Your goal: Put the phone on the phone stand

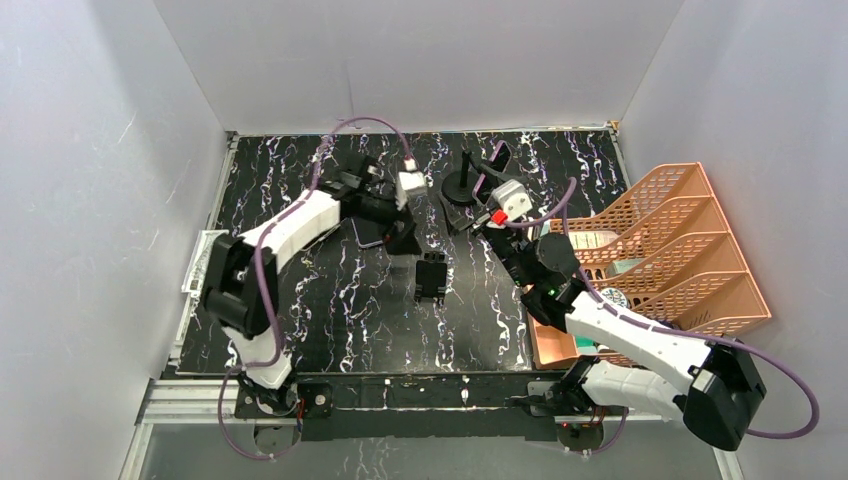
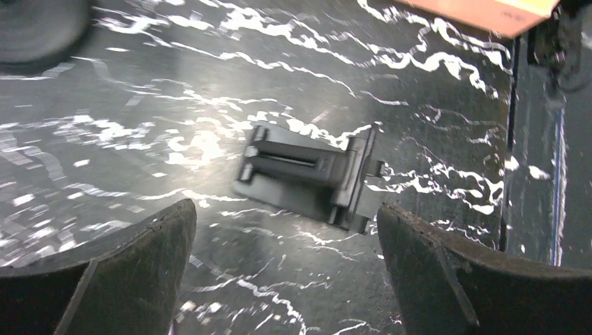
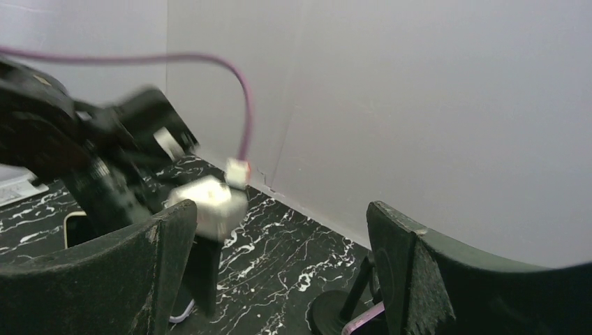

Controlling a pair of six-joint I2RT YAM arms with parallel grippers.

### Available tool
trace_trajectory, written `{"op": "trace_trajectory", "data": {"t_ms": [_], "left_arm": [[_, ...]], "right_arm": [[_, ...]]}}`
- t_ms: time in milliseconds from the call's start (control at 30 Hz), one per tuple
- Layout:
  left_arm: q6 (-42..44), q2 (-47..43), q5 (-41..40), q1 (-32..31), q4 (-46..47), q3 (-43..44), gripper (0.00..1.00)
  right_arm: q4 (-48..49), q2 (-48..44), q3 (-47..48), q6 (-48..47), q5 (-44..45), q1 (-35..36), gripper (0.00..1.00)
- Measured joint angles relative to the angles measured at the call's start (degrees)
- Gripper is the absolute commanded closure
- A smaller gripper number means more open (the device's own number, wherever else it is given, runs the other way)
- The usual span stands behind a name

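I am hovering my left gripper (image 2: pixel 285 216) released and empty while the phone (image 1: pixel 366 238) is lying flat on the bench (image 1: pixel 300 320) left of the phone stand (image 1: pixel 431 277), risking a skidding, failed pickup.

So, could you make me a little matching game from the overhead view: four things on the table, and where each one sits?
Things:
1 orange rack
2 small black stand
3 round-based stand
4 phone

Places:
a middle of the table, on its own
b right side of the table
c flat on the table by the left arm's tip
d far part of the table, pole upright

Pairs: 1-b, 2-a, 3-d, 4-c
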Motion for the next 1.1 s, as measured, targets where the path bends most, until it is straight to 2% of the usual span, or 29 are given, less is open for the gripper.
{"op": "trace_trajectory", "data": {"t_ms": [167,200,233,300,400,467,500,567,767,933,1100], "left_arm": [[-13.2,-12.7,-3.8,3.8,15.1,-7.2,0.02],[-17.0,-14.8,-5.8,3.7,17.3,-8.2,0.06],[-20.9,-16.5,-8.1,3.6,18.6,-8.5,0.16],[-28.1,-17.6,-13.8,3.3,19.1,-7.3,0.19],[-36.9,-17.1,-25.3,1.4,20.0,-6.6,0.13],[-44.2,-17.5,-38.3,-1.7,20.8,-9.4,0.11],[-47.6,-17.7,-43.2,-3.3,20.7,-10.7,0.05],[-56.0,-18.1,-54.0,-6.8,19.3,-13.9,0.02],[-73.8,-17.3,-73.2,-10.5,14.0,-18.2,0.02],[-80.1,-15.2,-80.6,-10.6,13.0,-17.8,0.02],[-81.2,-9.0,-79.6,-7.5,13.7,-13.9,0.02]], "right_arm": [[-0.3,1.2,0.0,0.0,-0.4,0.0,0.01],[-0.3,1.4,0.0,0.0,-0.4,0.0,0.01],[-0.3,1.6,0.0,0.0,-0.4,0.0,0.01],[-0.3,2.1,0.1,0.0,-0.3,-0.1,0.01],[-0.3,2.9,0.1,0.2,0.1,-0.1,0.01],[-0.3,3.5,0.1,0.3,0.2,-0.1,0.01],[-0.2,3.7,0.1,0.4,0.2,-0.1,0.01],[-0.3,4.2,0.1,0.5,0.2,-0.1,0.01],[-0.3,4.7,0.1,0.9,0.0,-0.1,0.01],[-0.3,4.7,0.1,1.3,-0.4,-0.1,0.01],[-0.4,4.9,0.1,1.3,-0.7,-0.4,0.01]]}}
